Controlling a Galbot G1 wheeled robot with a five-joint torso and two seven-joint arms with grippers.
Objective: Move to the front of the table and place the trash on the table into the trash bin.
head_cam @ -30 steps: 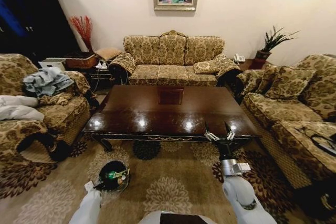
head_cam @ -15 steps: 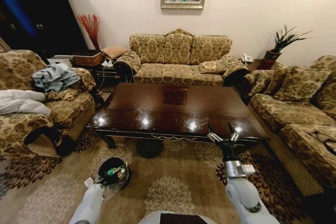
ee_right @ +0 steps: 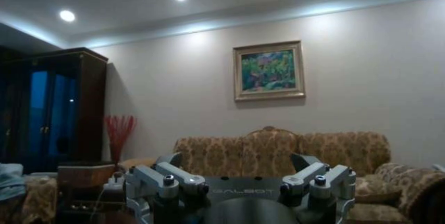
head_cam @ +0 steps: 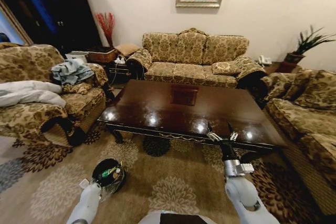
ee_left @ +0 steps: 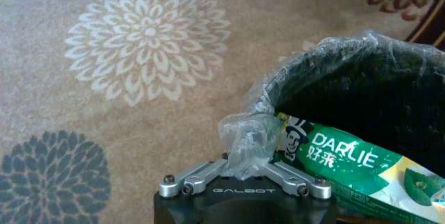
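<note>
Black trash bin (ee_left: 361, 94) is cut off; left gripper (ee_left: 245, 174) pinches its plastic bag (ee_left: 245, 138). Right gripper (head_cam: 220, 132) spread wide near table (head_cam: 157, 103).

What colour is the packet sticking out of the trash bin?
Green with white lettering, the packet shows best in the left wrist view.

The table (head_cam: 173, 109) is a large rectangular coffee table of dark glossy wood with a square carved inlay (head_cam: 184, 95) at its centre; its polished top carries only bright reflections of the ceiling lights along the near edge. It stands on a patterned carpet (head_cam: 173, 182) of beige with pale and dark flower medallions. On the carpet near the table's left near corner sits the trash bin (head_cam: 108, 172), round, black, lined with crinkly clear plastic, a green Darlie package (ee_left: 347, 164) leaning out of it.
</note>
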